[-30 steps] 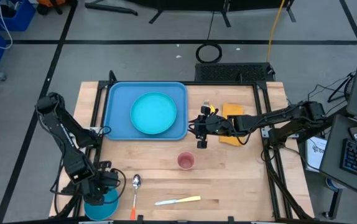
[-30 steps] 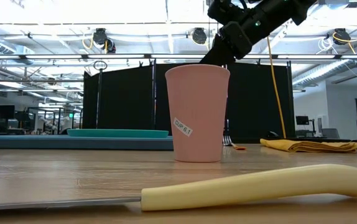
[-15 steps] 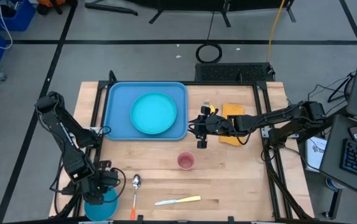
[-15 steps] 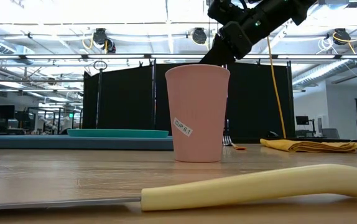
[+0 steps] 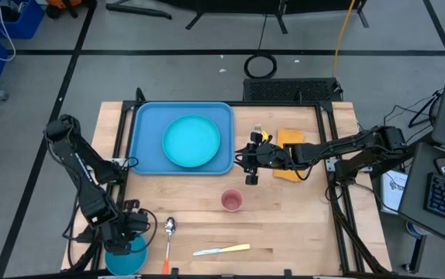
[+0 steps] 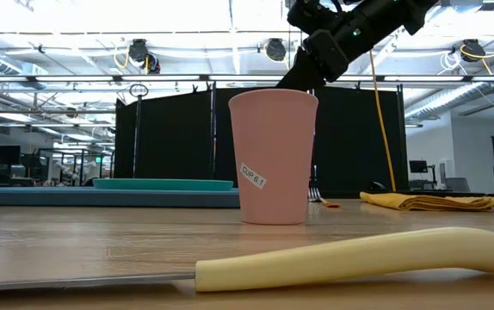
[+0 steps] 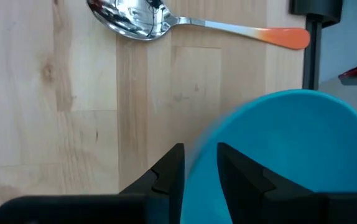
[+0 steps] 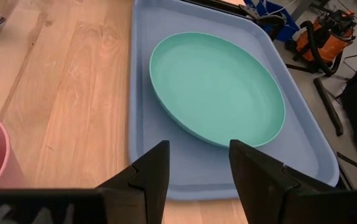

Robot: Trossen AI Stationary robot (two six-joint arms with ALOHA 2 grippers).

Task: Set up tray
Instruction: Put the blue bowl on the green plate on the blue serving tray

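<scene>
We see the tray [image 5: 146,155] lying at the far left part of the tabletop [image 5: 300,225], with its long side running left to right and a round plate [image 5: 191,141] sitting in its middle. Our right claw [image 5: 251,166] hangs in the air just past the tray's right edge, pointing toward it, and its fingers are open with nothing between them. So the tray is straight ahead of this claw, very near. A pink cup [image 5: 232,201] stands on the bare wood close to this claw, on the near side. A yellow cloth [image 5: 289,139] and a fork [image 5: 257,134] lie under the right arm.

Our left claw [image 5: 126,239] is low at the near left corner, well apart from the tray. Its fingers sit above a blue bowl's [image 7: 290,155] rim and are part open. A spoon [image 5: 168,236] and a knife [image 5: 222,249] lie beside it.

We think the right arm is nearer the cup and the tray. There is open wood between them for moving.
</scene>
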